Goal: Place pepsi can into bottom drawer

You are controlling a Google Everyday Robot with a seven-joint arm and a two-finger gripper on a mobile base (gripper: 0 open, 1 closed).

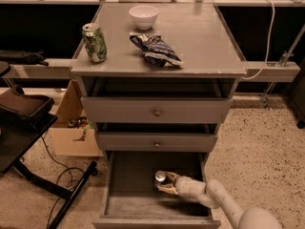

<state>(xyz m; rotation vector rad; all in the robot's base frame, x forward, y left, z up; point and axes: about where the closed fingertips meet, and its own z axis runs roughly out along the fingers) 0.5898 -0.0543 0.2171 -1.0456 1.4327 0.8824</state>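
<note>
Inside the bottom drawer (136,202), toward the middle of its floor and nearer the back wall than the front lip, we see the pepsi can (160,177). Its round silver top faces up at us and catches the light, while the dark body beneath nearly melts into the drawer's shadow, so we cannot read any markings. The gripper (163,182) is at the can, its two tan fingers (171,176) set on either side of it and opening. We cannot tell whether the can's base rests on the drawer floor. The pale arm (223,202) reaches in low from the drawer's front right corner, its wrist nearly level and pointing left toward the can. Directly above the drawer sit two shallower drawers (156,141), both pulled partly open. Higher still, on the cabinet top (200,37), we find a green can (95,42) standing at the left, a crumpled chip bag (156,48) and a white bowl (144,16).
</note>
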